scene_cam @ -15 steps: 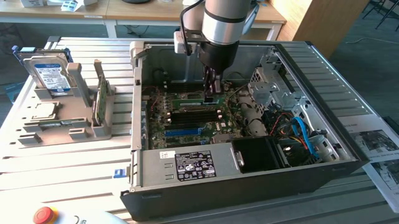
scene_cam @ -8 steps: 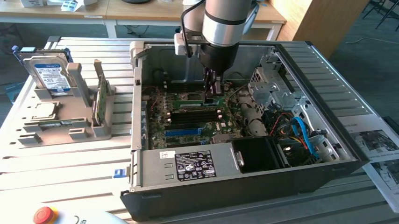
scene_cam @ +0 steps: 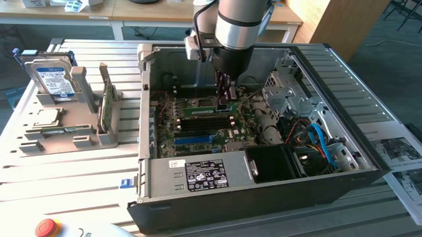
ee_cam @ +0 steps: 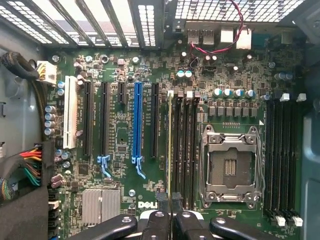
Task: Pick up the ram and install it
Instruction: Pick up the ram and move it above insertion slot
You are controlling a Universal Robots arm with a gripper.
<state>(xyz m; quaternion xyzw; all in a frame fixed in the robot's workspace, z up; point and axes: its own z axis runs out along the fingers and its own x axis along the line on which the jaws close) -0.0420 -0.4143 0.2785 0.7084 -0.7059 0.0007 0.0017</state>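
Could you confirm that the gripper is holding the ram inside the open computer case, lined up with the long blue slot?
Only the slot is wrong. The wrist view shows the gripper holding the ram inside the open computer case, lined up with the black memory slots beside the processor socket; the long blue slot lies off to one side.

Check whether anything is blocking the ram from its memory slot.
Nothing visible does. The gripper is shut on the ram, which is held edge-on and lined up along the slot row, right beside three empty black memory slots. Whether it is already seated, I cannot tell.
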